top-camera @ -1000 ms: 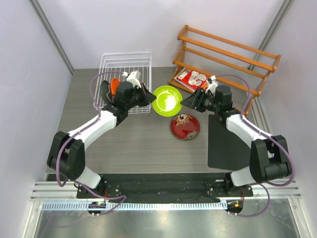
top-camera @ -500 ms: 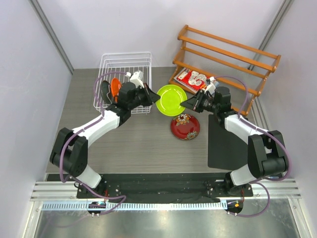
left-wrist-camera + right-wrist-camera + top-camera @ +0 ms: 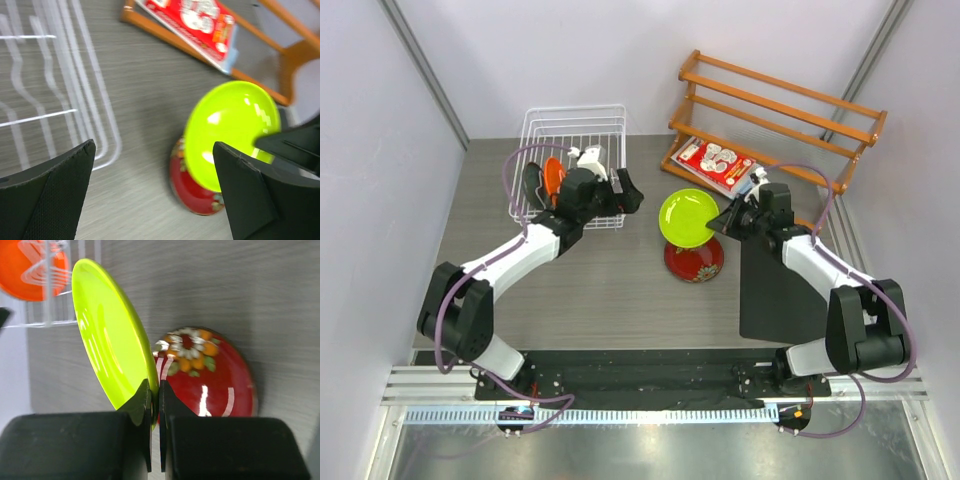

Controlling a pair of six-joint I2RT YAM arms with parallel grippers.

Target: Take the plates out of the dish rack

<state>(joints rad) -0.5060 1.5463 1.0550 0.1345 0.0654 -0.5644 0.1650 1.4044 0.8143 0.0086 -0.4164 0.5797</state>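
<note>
R fingers [image 3: 140, 404] pinch lime plate [image 3: 107, 337] edge

Our left hand [image 3: 627, 190] has let go of the lime green plate [image 3: 689, 217]. A second ago it gripped the plate's left rim beside the dish rack [image 3: 575, 128]; now its fingers stand wide apart and it has barely moved from its place beside the rack. Our right hand [image 3: 155, 396], which was open and just short of the plate, has closed on its right rim. The plate has travelled right and toward us. It now hangs tilted over the red floral plate [image 3: 696, 264], overlapping it from above, where before the two were apart.
</note>
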